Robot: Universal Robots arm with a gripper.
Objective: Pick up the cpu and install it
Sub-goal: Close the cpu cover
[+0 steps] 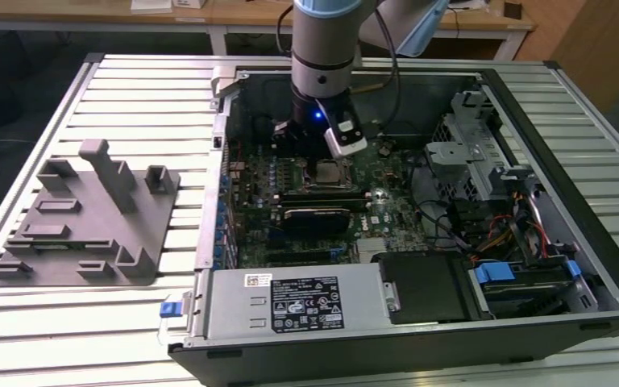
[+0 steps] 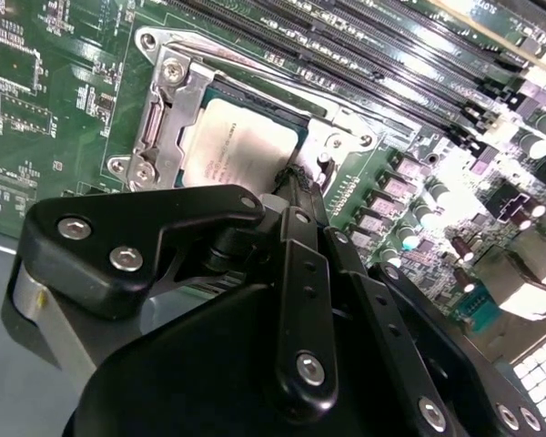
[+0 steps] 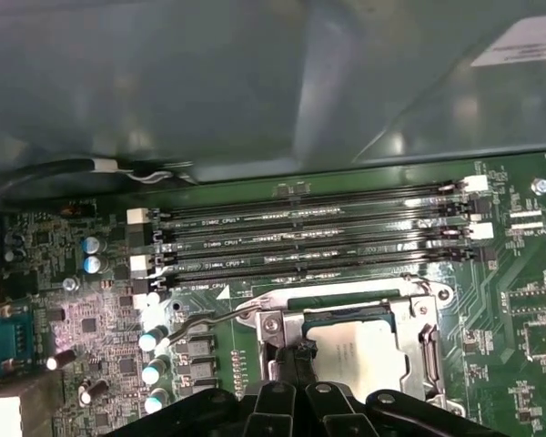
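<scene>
The cpu (image 2: pixel 241 146), a small square chip with a silvery-grey top, lies flat inside the metal socket frame (image 2: pixel 168 109) on the green motherboard (image 2: pixel 36 118). In the exterior view the cpu (image 1: pixel 331 171) sits mid-board inside the open computer case. My gripper (image 2: pixel 296 177) reaches down into the case, its black fingers drawn together with the tips at one edge of the chip, nothing between them. The first wrist view has the gripper (image 3: pixel 296 357) beside the cpu (image 3: pixel 359 350), with the thin socket lever (image 3: pixel 209 320) angled off to the side.
Several black memory slots (image 3: pixel 309 237) run alongside the socket. A silver power supply (image 1: pixel 288 302) and a black drive bay (image 1: pixel 428 286) fill the near side of the case. Cables and a drive cage (image 1: pixel 471 153) crowd the exterior view's right. A grey fixture (image 1: pixel 84 218) stands on the slatted table.
</scene>
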